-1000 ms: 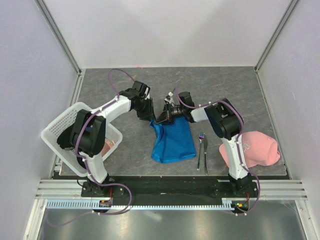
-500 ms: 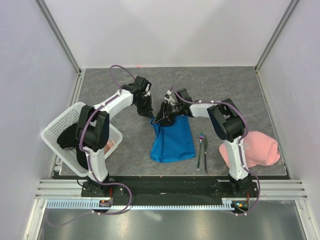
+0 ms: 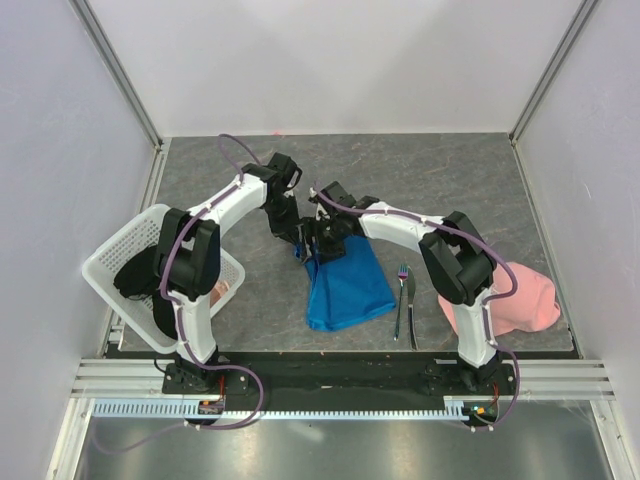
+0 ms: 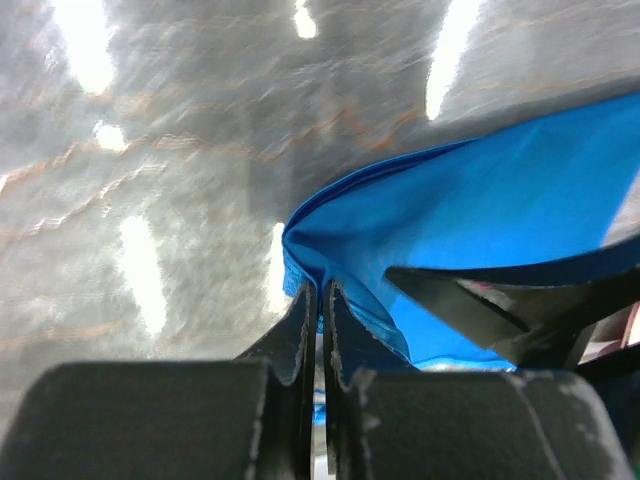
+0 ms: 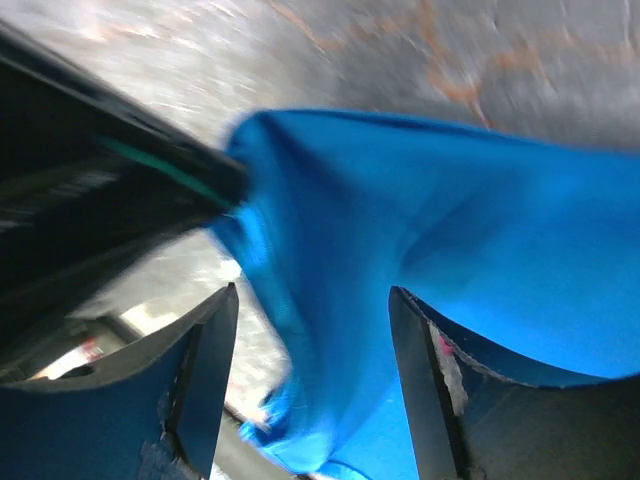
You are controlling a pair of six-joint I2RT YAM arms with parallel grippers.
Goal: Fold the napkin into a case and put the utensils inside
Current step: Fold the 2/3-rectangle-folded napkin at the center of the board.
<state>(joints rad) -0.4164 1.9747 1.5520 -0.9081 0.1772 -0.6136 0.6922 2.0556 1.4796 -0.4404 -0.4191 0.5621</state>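
Bright blue napkin (image 3: 348, 285) on a grey marbled desk (image 3: 470, 180)
The napkin is plain blue, no print; the desk is mottled grey with thin orange veins. There's a pale pink cloth (image 3: 525, 298) and a white lattice basket (image 3: 97, 266). The fork (image 3: 400, 295) and knife (image 3: 411, 310) shine silver with a purplish tint. The arms (image 3: 400, 222) are white and black, with purple cables (image 3: 232, 150).

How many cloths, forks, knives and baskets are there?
Cloths: 2 (blue napkin, pink cloth)
Forks: 1
Knives: 1
Baskets: 1 (white basket)
Total: 5, not counting a pinkish bit in the basket, too unclear to name.
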